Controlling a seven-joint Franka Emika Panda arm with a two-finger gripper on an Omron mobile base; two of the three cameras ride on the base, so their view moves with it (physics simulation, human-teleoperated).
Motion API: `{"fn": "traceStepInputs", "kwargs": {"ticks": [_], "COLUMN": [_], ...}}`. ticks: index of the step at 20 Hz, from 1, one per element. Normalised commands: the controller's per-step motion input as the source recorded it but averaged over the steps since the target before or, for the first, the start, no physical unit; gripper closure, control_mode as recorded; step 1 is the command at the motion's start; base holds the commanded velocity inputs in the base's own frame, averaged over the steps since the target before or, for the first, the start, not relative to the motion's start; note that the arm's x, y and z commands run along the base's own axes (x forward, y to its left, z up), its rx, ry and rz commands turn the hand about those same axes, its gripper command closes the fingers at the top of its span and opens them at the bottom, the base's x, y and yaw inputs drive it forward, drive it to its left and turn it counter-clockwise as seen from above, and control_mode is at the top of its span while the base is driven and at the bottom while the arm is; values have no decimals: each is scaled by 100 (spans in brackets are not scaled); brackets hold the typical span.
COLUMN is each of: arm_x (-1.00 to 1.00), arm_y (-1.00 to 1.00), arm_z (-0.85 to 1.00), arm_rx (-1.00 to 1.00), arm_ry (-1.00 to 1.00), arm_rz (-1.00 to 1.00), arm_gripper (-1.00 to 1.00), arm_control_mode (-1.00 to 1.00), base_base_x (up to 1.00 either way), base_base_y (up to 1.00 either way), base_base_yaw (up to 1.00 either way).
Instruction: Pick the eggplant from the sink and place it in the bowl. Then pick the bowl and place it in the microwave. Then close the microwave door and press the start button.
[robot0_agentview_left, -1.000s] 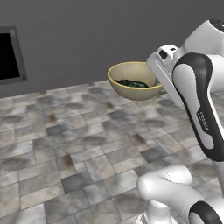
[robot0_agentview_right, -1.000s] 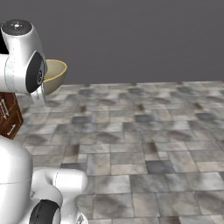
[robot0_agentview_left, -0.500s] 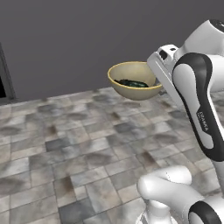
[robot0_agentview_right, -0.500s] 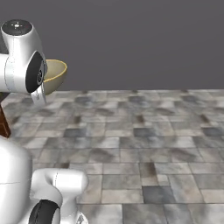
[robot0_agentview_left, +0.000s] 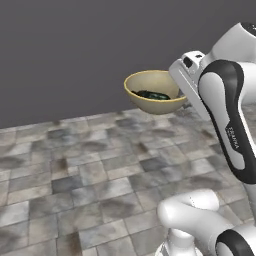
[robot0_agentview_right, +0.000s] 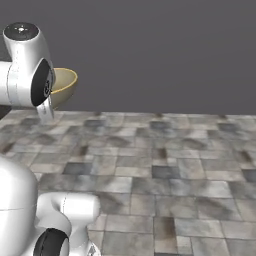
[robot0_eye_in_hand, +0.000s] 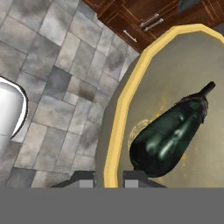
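One pale yellow-tan bowl (robot0_agentview_left: 152, 91) hangs in the air above a grey stone-tile floor (robot0_agentview_left: 90, 165), held at its right rim by the robot's gripper (robot0_eye_in_hand: 109, 178), whose two fingertips pinch the rim between them. One dark eggplant (robot0_eye_in_hand: 170, 131) lies inside the bowl. Brown wooden cabinets (robot0_eye_in_hand: 144, 19) stand beyond.

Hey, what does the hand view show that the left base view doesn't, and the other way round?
Hand view alone: wooden cabinet fronts with metal handles, and the pincer with its tips astride the bowl rim, one inside, one outside. Left base view alone: the dark wall, the arm, and the bowl's outside, held above the floor. Both: bowl, eggplant inside it, tiled floor.
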Motion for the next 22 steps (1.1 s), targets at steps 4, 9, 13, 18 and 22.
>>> {"fn": "traceStepInputs", "kwargs": {"ticks": [4,9,13,18,22], "arm_x": [0,0,0,0,0], "arm_y": [0,0,0,0,0], "arm_z": [0,0,0,0,0], "arm_rx": [0,0,0,0,0], "arm_ry": [0,0,0,0,0], "arm_rz": [0,0,0,0,0], "arm_gripper": [100,100,100,100,100], "arm_control_mode": [100,100,100,100,100], "base_base_x": [100,93,81,60,65], "base_base_y": [-36,-36,-37,-25,-26], "base_base_yaw": [35,54,65,72,72]}}
